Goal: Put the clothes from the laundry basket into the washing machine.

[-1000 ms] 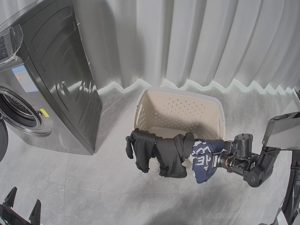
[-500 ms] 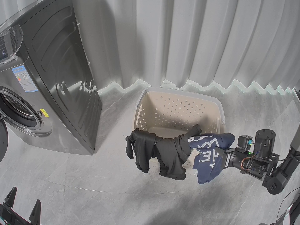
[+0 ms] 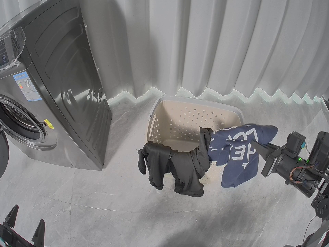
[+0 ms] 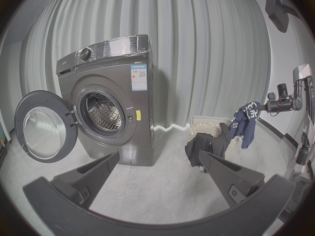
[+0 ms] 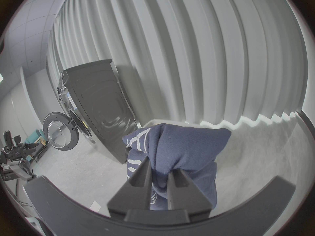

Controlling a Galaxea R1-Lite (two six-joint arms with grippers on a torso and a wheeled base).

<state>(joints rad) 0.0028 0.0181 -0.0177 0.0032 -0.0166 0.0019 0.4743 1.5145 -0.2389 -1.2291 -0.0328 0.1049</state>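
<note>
My right gripper is shut on a navy blue garment with white print and holds it up beside the right side of the beige laundry basket. From the right wrist view, the navy garment bunches between the fingers. A black garment hangs over the basket's near rim. The grey washing machine stands at the left, its door swung open and the drum showing. Low at the left, my left gripper is open and holds nothing.
White pleated curtains hang behind the basket. Grey floor lies open between the washing machine and the basket.
My right gripper has risen and drawn back to the right with the navy garment, lifting it off the basket rim. The black garment's end has been pulled up a little. The left arm has kept still.
</note>
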